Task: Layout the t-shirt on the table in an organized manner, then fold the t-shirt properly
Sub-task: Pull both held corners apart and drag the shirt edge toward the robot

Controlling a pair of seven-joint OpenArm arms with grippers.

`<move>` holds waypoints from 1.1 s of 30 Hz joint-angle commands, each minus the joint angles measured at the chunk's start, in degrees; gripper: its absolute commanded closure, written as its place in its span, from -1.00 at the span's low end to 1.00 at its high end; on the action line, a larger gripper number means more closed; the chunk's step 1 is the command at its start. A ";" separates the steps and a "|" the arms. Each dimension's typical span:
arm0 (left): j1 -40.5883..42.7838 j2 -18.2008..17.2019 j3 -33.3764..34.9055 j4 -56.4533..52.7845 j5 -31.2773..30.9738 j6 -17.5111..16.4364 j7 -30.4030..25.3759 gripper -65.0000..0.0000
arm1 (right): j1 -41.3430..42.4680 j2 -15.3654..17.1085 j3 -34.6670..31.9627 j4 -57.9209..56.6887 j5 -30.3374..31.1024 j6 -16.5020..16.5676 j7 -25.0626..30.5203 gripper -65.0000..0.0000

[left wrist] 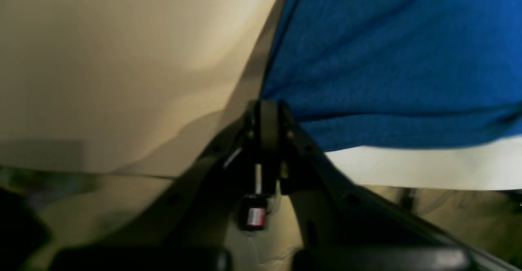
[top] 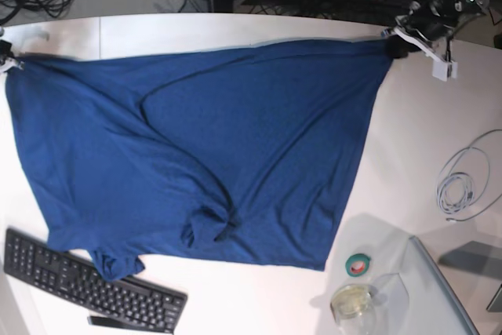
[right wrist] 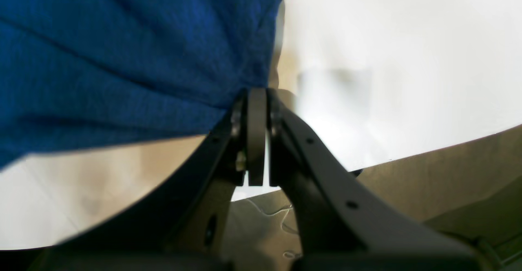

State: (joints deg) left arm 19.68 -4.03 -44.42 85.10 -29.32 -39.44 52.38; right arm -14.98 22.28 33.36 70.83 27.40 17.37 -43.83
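So the t-shirt is spread wide across the table, pulled taut along its far edge but still bunched and wrinkled near the keyboard, which its lower corner overlaps. Left gripper is clamped tight on one far corner of the shirt, jaws pinched together on the fabric. Right gripper has the other far corner, also squeezed closed on it. A tape roll, a jar and a coiled cable sit off the shirt's side.
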 commanded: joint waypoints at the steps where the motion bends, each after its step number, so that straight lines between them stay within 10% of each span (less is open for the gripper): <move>1: 0.23 -0.23 -0.02 2.77 -1.14 -0.56 0.15 1.00 | -0.36 1.58 0.44 2.10 0.25 0.09 0.54 1.00; 33: 6.30 -2.25 -0.02 7.25 -0.70 -0.56 2.52 1.00 | -5.37 -0.26 0.70 2.27 0.34 0.00 0.80 1.00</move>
State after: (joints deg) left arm 25.87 -5.41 -43.97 91.29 -29.39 -39.55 55.55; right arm -20.18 20.71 33.58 72.14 27.90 17.37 -43.57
